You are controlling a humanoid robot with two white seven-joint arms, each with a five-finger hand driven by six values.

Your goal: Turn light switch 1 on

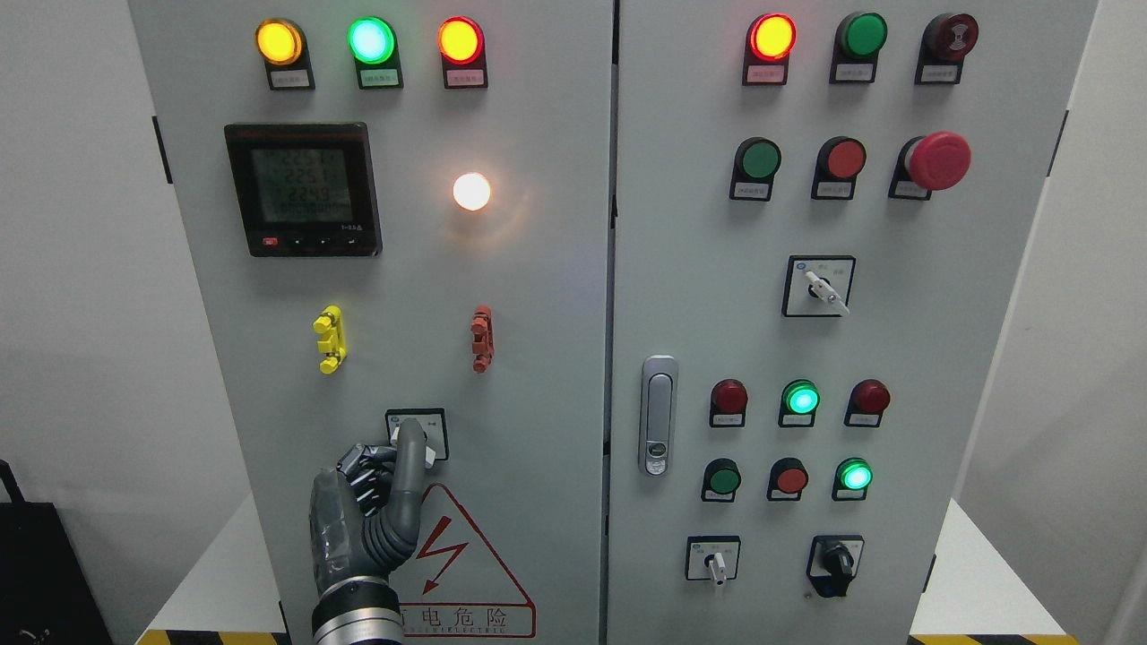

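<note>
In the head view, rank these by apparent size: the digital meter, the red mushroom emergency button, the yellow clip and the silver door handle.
1. digital meter
2. silver door handle
3. red mushroom emergency button
4. yellow clip

All sit on the same cabinet face, so nearness barely matters.

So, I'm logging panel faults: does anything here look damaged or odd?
Nothing looks damaged. The left hand reaches up to the small switch on the left door, above the warning sign. Buttons and lamps sit straight.
</note>
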